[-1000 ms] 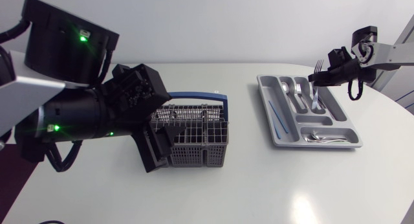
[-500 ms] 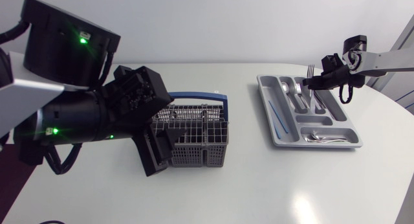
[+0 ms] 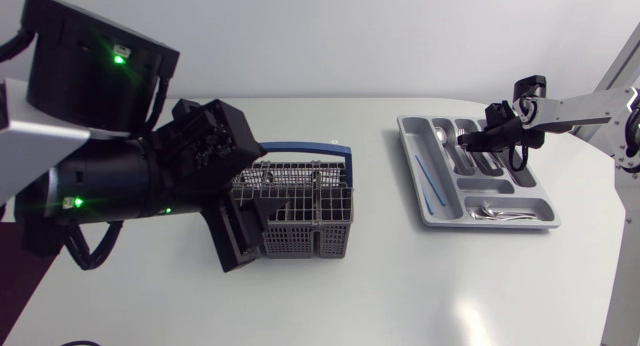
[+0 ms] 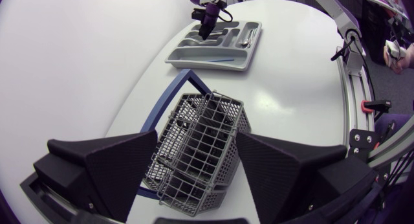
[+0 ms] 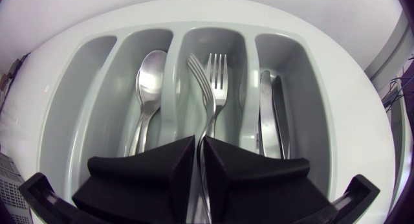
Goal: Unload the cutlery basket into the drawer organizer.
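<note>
On the table [image 3: 400,286], over the organizer [image 3: 407,144], the right gripper [image 5: 200,146] looks clamped on a fork [image 5: 196,68] handle: light, stiff, slick steel, best pinched mid-handle.

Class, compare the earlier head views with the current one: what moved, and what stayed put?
The right gripper, shut on the fork throughout, swung left and down from above the drawer organizer into its fork compartment, tipping the fork from upright to nearly flat. Nothing was released. The left gripper, the cutlery basket and the drawer organizer stayed put.
</note>
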